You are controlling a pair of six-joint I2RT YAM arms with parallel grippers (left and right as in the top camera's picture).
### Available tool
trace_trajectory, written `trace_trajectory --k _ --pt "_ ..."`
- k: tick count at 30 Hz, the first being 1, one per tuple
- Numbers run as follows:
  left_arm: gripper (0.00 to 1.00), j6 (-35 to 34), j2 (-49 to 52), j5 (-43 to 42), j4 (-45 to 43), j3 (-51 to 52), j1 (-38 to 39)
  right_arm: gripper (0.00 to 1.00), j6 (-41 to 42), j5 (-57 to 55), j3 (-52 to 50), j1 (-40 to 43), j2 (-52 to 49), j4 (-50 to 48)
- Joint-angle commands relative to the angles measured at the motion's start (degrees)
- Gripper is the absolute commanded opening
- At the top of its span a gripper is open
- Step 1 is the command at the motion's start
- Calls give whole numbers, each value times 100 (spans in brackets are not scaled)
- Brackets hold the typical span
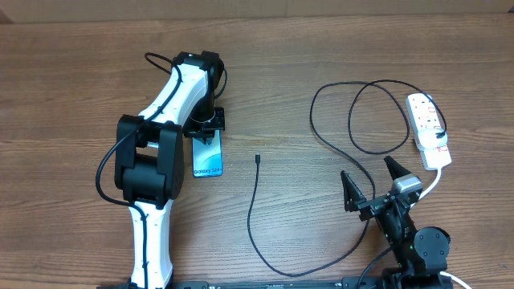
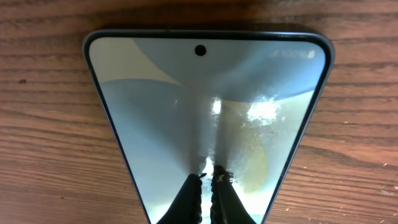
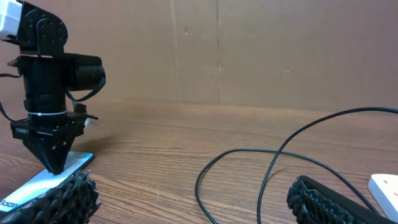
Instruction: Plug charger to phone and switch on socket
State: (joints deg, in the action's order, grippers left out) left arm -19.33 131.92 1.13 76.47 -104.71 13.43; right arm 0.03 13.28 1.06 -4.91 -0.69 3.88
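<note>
The phone (image 1: 208, 163) lies flat on the table left of centre with its light-blue screen lit. In the left wrist view the phone (image 2: 155, 112) fills the frame. My left gripper (image 1: 208, 135) points straight down on it, shut, the tips (image 2: 208, 178) resting on the screen with nothing between them. The charger (image 1: 251, 213), a thin black cable, has its free plug tip (image 1: 257, 158) lying on the wood to the right of the phone, apart from it. It loops right toward the socket (image 1: 428, 128), a white power strip. My right gripper (image 1: 371, 184) stands open near the front, and the cable (image 3: 272, 163) lies beyond its fingers (image 3: 69, 198).
The socket's thick white cord (image 1: 434, 183) runs down beside the right arm's base. Wide cable loops (image 1: 353, 112) cover the table between centre and socket. A corner of the socket (image 3: 385, 186) shows at the right wrist view's right edge. A brown wall (image 3: 249, 50) stands behind the table.
</note>
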Motion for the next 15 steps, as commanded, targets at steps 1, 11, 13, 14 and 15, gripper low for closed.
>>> trace_trajectory --k 1,11,13,14,15 --pt "4 2 50 26 299 -317 -48 100 20 -13 -59 -17 35 -33" --pt "63 7 -4 -114 863 -682 -15 100 20 -13 -59 -17 35 -33" --pt "93 7 -4 -109 872 -673 -17 100 20 -13 -59 -17 35 -33" --pt "99 4 -4 -92 872 -654 -17 100 20 -13 -59 -17 35 -33" --pt "100 4 -4 -90 866 -627 -17 100 20 -13 -59 -17 35 -33"
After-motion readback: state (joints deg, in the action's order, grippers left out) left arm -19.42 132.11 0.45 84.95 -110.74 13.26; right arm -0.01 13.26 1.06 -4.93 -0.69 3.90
